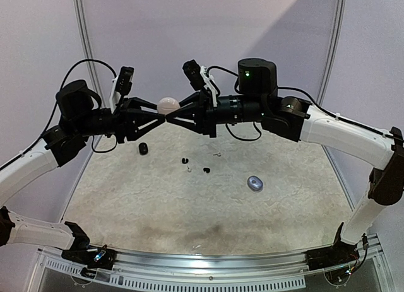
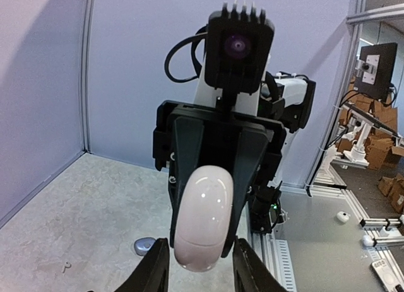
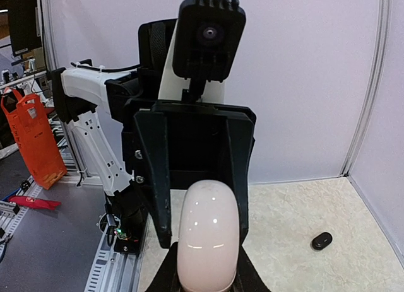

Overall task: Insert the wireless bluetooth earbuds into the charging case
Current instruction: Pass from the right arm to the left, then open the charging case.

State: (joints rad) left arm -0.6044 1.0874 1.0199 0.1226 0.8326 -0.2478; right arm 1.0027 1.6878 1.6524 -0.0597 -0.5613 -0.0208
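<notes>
A glossy pinkish-white charging case (image 1: 168, 105) is held in the air between the two raised arms. My right gripper (image 3: 207, 274) is shut on its end, and the case (image 3: 208, 235) fills the gap between the fingers. My left gripper (image 2: 201, 267) faces it from the other side. Its fingers (image 2: 151, 267) straddle the case's (image 2: 203, 222) free end with a thin gap on each side. Tiny earbuds lie on the table below: two black ones (image 1: 184, 160) (image 1: 206, 170) and whitish ones (image 1: 189, 169) (image 1: 216, 154).
A blue-grey oval case (image 1: 255, 183) lies right of the buds, also seen as the blue-grey case (image 2: 144, 246) in the left wrist view. A black oval case (image 1: 143, 149) lies to their left. Purple walls (image 1: 208, 27) enclose the mottled table (image 1: 208, 222).
</notes>
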